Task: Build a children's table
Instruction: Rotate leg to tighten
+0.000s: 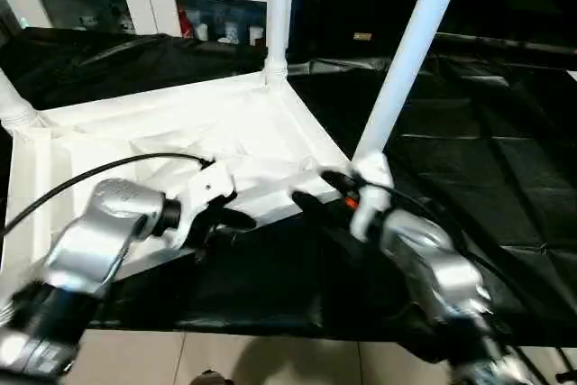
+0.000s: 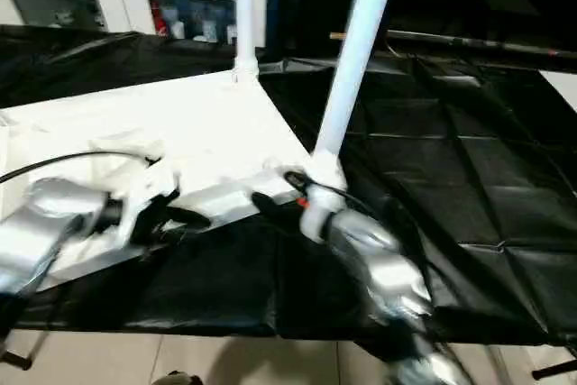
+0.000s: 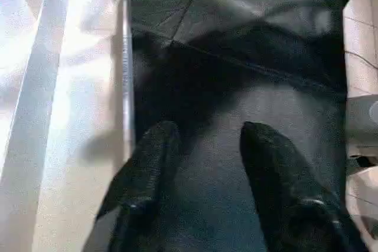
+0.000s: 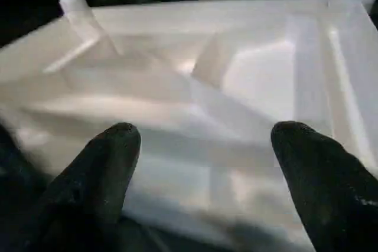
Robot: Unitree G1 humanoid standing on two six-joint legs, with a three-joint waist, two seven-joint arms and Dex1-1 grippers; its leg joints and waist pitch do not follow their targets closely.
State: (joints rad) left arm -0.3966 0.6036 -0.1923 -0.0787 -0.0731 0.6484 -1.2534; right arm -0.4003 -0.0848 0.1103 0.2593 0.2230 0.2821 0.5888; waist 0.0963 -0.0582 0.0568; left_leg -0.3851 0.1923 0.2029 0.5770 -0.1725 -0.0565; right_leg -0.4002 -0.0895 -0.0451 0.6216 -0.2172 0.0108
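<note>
Tabletop [image 1: 230, 128]: white, underside up, lying on black-draped work table [image 1: 505, 178]. Legs: three standing upright in corner sockets, one at far corner [image 1: 279, 15], one at near right corner [image 1: 406, 60], one at left corner [image 1: 13, 105]. Left gripper [image 1: 236, 215]: at tabletop's near rim, fingers [image 3: 147, 169] parted, holding nothing. Right gripper [image 1: 317, 188]: just beside near right leg's base, fingers wide apart, empty.

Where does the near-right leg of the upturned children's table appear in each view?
Left eye: near-right leg slants up from the corner socket, right of centre.
Right eye: same leg, centre.
Left wrist: only the tabletop's edge.
Right wrist: ribbed underside; which leg shows, unclear.
Shared landmark: black drape.
</note>
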